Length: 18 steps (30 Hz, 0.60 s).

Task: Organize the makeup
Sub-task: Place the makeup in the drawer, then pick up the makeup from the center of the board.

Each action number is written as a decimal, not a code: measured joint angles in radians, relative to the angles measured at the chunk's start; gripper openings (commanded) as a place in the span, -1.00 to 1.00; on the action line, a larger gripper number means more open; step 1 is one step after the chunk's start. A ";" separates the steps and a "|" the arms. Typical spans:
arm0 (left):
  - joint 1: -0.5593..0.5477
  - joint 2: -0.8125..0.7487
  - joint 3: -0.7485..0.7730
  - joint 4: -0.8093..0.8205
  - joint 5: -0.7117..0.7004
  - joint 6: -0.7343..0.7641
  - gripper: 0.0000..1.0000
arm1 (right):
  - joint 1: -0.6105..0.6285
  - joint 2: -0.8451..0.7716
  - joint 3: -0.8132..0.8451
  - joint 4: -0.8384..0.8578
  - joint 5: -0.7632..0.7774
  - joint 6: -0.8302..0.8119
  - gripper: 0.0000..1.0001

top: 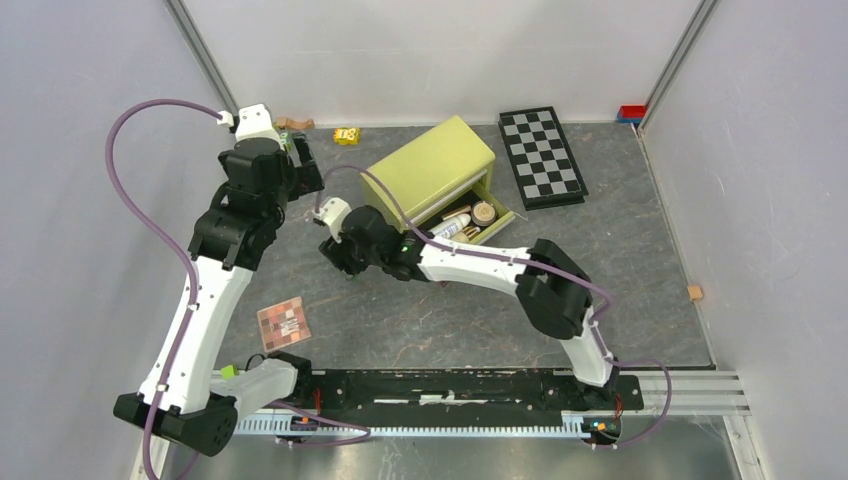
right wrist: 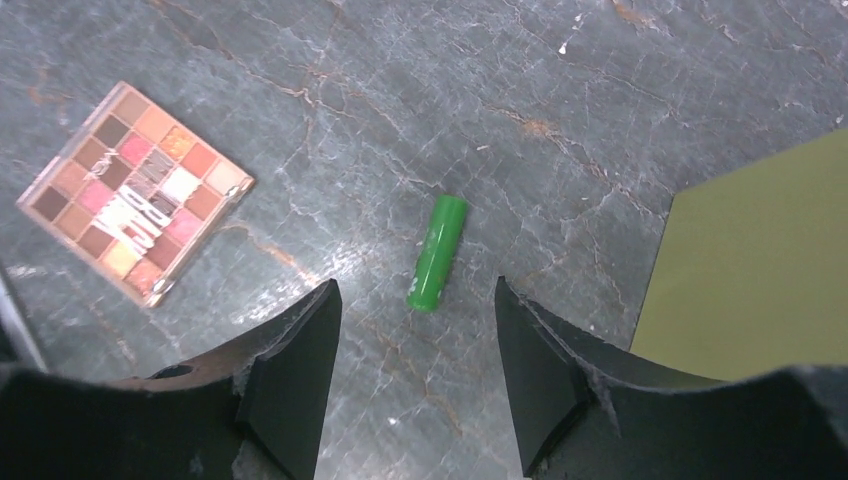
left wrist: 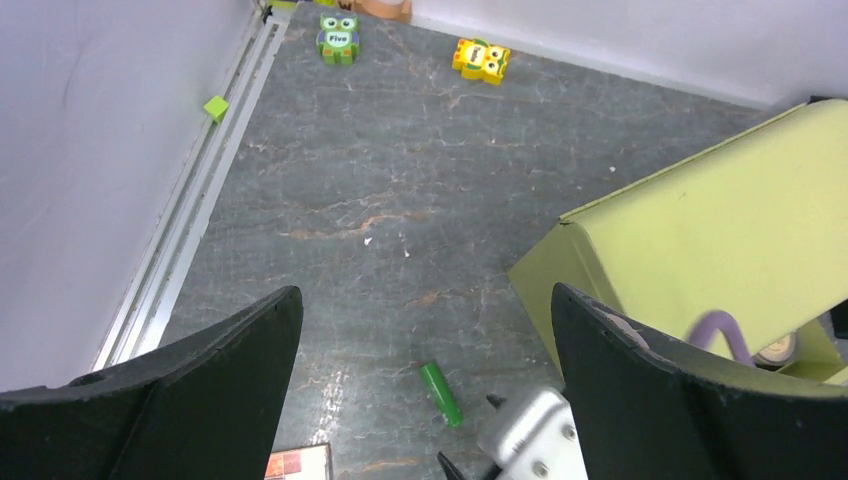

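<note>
A small green stick [right wrist: 438, 251] lies on the grey table left of the olive drawer box [top: 430, 165]; it also shows in the left wrist view [left wrist: 441, 394]. My right gripper [right wrist: 415, 295] is open and hovers well above the table, its fingertips still short of the stick; in the top view [top: 335, 252] it hides the stick. The square eyeshadow palette [top: 284, 322] lies flat nearer the bases, apart from both grippers. The box's open drawer [top: 500, 226] holds a white tube [top: 450, 228] and a tan jar [top: 484, 212]. My left gripper [top: 305, 165] is open and empty, high over the back left.
A checkerboard [top: 541, 157] lies right of the box. A yellow toy block [left wrist: 481, 58] and a green owl block [left wrist: 339, 38] sit by the back wall, and a small green cube [left wrist: 215, 106] on the left rail. A tan block [top: 695, 292] lies far right.
</note>
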 measured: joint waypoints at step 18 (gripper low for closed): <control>0.000 0.005 -0.009 -0.013 0.002 0.000 1.00 | 0.000 0.259 0.164 -0.050 0.029 -0.012 0.22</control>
